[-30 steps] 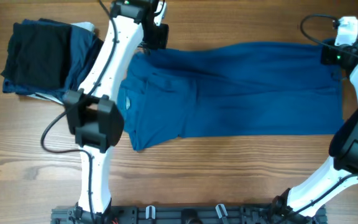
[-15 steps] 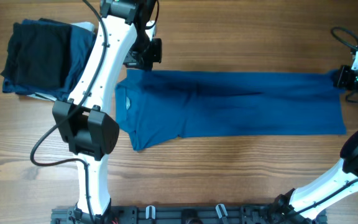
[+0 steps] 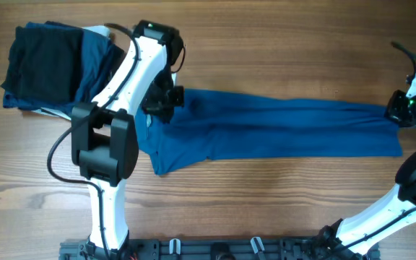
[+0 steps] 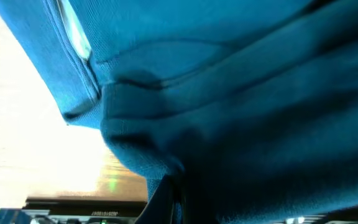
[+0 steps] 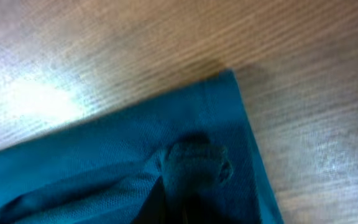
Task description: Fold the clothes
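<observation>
The wooden surface (image 3: 266, 202) stretches wide, and across its middle lies the blue polo shirt (image 3: 280, 133) — drawn out into a long, narrow band running left to right, with creases along its length. In the far left corner sits a stack of folded garments (image 3: 45, 65), black on top of navy, just beside the shirt's collar end. The left gripper (image 3: 166, 101) is clamped tight on that collar end, cloth filling its camera. The right gripper (image 3: 399, 112) — also closed — pinches a small bunch of fabric just inside the hem corner.
</observation>
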Available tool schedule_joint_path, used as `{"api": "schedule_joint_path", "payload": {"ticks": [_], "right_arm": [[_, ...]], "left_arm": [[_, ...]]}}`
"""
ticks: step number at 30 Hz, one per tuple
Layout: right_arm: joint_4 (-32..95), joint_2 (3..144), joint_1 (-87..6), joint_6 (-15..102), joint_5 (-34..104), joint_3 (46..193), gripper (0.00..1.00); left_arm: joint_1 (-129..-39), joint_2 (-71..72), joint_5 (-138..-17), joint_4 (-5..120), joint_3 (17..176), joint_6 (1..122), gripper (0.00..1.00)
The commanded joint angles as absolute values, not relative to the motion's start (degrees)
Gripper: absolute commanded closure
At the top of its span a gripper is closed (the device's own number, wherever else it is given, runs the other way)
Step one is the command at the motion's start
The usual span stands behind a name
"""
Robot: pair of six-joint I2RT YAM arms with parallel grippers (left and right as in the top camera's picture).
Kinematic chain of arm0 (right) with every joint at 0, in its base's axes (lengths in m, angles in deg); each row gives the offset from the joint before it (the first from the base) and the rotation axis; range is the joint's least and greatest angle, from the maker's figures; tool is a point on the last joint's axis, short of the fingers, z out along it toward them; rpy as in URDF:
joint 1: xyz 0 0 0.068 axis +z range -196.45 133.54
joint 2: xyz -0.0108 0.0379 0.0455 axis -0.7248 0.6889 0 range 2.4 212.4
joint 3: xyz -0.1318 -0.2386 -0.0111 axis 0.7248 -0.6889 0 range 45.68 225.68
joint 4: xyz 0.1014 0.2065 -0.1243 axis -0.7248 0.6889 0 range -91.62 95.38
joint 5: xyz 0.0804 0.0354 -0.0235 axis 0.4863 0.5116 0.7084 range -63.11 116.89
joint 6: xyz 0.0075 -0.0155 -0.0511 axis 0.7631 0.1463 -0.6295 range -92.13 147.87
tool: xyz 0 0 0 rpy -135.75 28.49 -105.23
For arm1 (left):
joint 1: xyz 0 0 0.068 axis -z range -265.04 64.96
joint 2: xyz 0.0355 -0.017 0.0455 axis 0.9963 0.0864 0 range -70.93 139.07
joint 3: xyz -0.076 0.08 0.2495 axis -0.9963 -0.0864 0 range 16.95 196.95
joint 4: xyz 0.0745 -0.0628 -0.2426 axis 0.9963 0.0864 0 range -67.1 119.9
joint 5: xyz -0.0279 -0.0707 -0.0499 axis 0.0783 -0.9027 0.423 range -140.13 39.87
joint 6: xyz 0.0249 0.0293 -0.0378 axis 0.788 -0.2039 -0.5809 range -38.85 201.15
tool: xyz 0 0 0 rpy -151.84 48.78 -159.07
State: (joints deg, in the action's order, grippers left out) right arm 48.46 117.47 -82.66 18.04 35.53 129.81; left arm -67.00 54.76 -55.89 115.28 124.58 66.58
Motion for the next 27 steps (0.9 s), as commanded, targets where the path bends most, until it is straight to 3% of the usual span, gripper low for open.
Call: {"api": "schedule_joint_path", "payload": {"ticks": [1, 12, 13, 14, 15, 16, 18, 21, 24, 26, 27], "right_arm": [[48.86, 116.35, -83.08, 18.87, 32.80, 129.79, 0.96], [53.18, 116.42, -83.08, 20.77, 29.39, 129.77, 0.92], [53.66, 116.42, -83.08, 20.75, 29.37, 129.77, 0.77], [53.97, 116.39, -83.08, 20.73, 29.37, 129.79, 0.48], [55.02, 116.33, -83.08, 20.77, 29.37, 130.54, 0.37], [56.66, 116.28, -83.08, 20.82, 29.39, 132.04, 0.34], [61.42, 116.18, -83.05, 23.77, 30.27, 138.80, 0.34], [67.61, 116.18, -82.86, 23.51, 42.24, 147.85, 0.43], [70.71, 116.28, -80.83, 23.40, 44.91, 150.51, 0.63], [69.71, 116.39, -79.05, 23.31, 42.31, 147.58, 0.74], [68.11, 116.42, -78.42, 23.33, 39.82, 145.66, 0.76]], "left_arm": [[-67.39, 54.43, -52.87, 114.40, 120.49, 65.45, 0.96], [-67.42, 54.43, -52.85, 106.71, 108.78, 65.47, 0.95], [-67.44, 54.43, -52.85, 106.88, 108.78, 65.47, 0.94], [-67.50, 54.43, -52.85, 107.23, 108.78, 65.49, 0.89], [-67.55, 54.41, -52.87, 107.39, 108.78, 65.47, 0.79], [-67.53, 54.28, -52.87, 107.78, 108.84, 65.47, 0.77], [-67.55, 52.60, -52.87, 107.98, 109.41, 65.45, 0.74], [-67.57, 48.62, -52.87, 109.24, 115.55, 64.81, 0.67], [-67.53, 43.33, -54.95, 108.44, 123.86, 63.94, 0.53], [-67.53, 42.22, -55.49, 105.40, 123.99, 63.96, 0.84], [-67.53, 42.76, -55.49, 104.13, 123.51, 63.98, 0.91]]}}
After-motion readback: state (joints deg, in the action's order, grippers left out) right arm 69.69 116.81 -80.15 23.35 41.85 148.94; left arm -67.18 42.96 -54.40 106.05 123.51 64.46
